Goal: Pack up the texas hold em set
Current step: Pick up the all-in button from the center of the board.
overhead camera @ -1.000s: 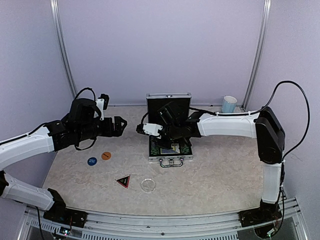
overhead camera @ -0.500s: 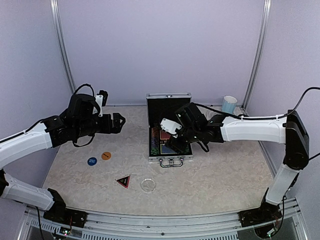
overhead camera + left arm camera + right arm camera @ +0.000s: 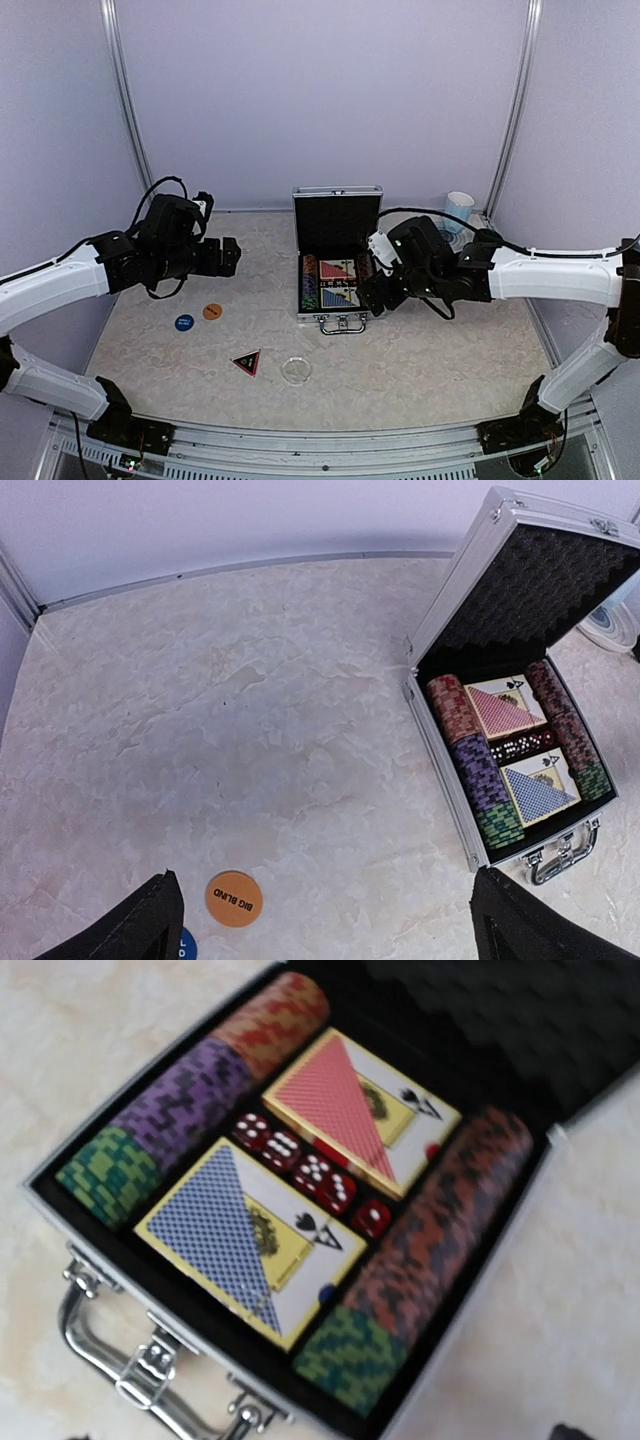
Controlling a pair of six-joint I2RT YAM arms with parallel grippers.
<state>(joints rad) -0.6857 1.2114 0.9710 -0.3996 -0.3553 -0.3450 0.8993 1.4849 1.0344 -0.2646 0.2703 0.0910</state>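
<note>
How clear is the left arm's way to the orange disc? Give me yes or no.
Probably yes. The left gripper hangs open and empty; the orange disc lies flat on the table close by, nothing between them, only the blue disc beside it.

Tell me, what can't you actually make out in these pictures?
The blue disc: left wrist view, cut off by the bottom edge and the left finger.
The black triangle markings: top view, too small.
The case right chip row: top view, behind the right arm.
</note>
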